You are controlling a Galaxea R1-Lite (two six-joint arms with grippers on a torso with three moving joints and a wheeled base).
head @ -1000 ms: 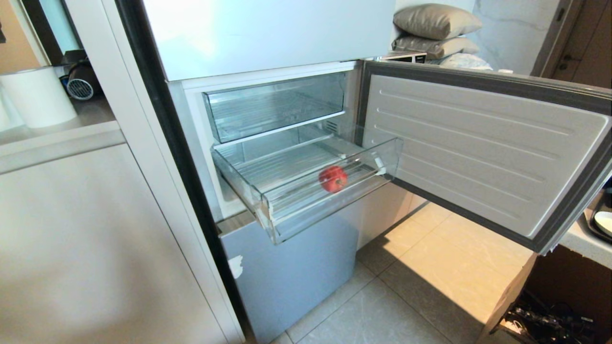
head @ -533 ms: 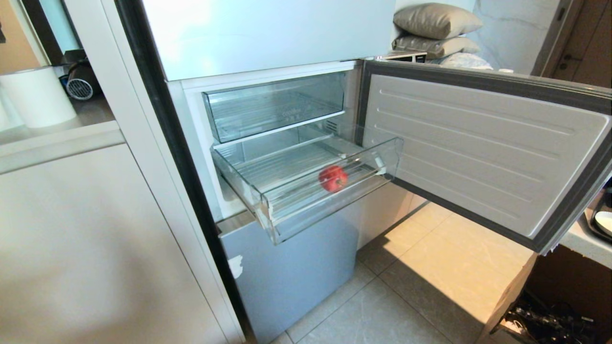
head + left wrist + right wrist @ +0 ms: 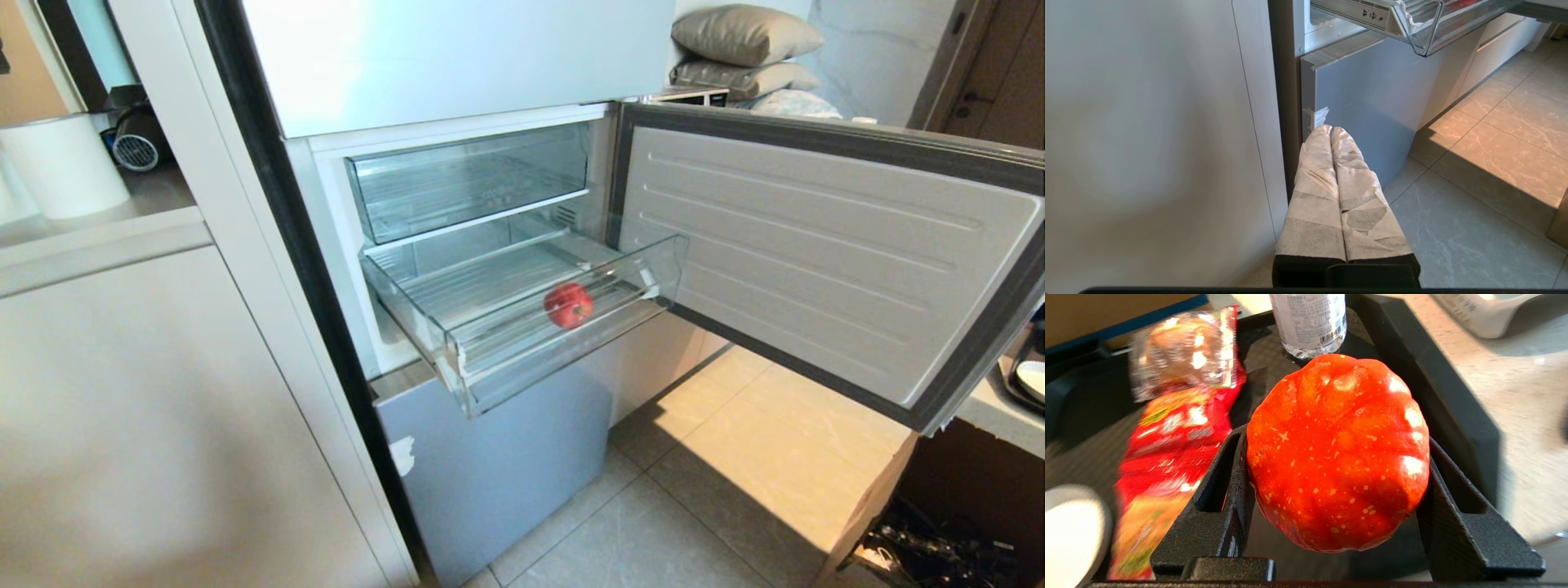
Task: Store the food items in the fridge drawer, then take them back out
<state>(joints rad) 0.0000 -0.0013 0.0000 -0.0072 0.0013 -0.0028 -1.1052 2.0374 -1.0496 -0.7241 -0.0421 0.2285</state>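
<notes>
Here, ribbed red fruit [image 3: 1337, 453] wedged between right gripper [image 3: 1337, 465] fingers [image 3: 1231, 477]

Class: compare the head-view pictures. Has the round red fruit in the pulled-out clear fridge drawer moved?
No. The round red fruit sits at the same spot behind the clear plastic drawer's front lip.
</notes>
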